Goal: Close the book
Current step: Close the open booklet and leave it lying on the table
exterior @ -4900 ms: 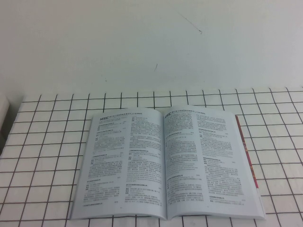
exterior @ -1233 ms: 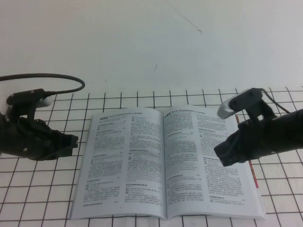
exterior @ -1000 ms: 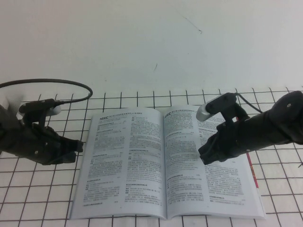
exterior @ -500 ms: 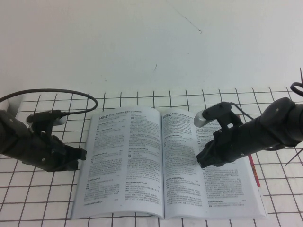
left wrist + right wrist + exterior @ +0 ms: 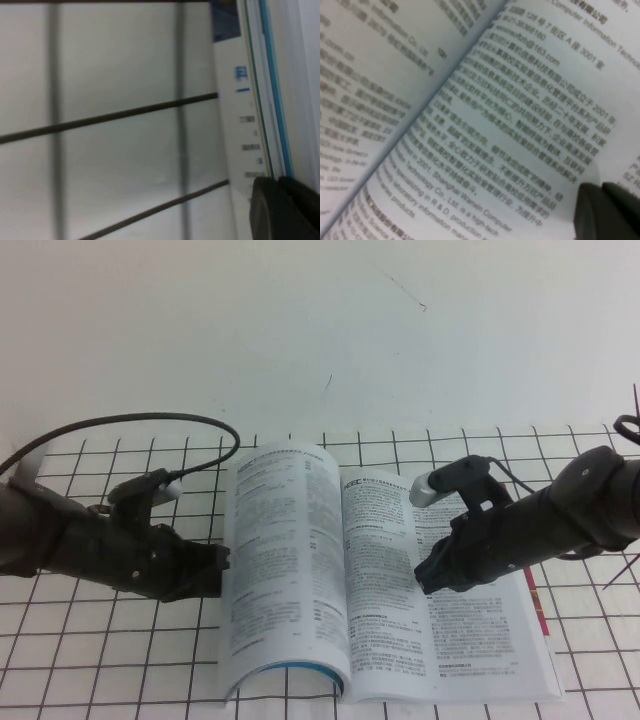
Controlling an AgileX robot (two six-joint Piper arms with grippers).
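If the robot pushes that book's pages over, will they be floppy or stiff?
Probably floppy: the book has its left half bowed up in a curve, with the left gripper at its outer edge. It may slide when pushed, so the right gripper seems to pin the right page. It looks like a light paperback.

Plain white wall (image 5: 200, 330) behind, flecked with a thin dark scratch (image 5: 405, 292) and a small mark (image 5: 328, 382) lower down. In front, white table (image 5: 100, 660) ruled with a black grid, running up to the wall's foot. Soft, even light throughout.
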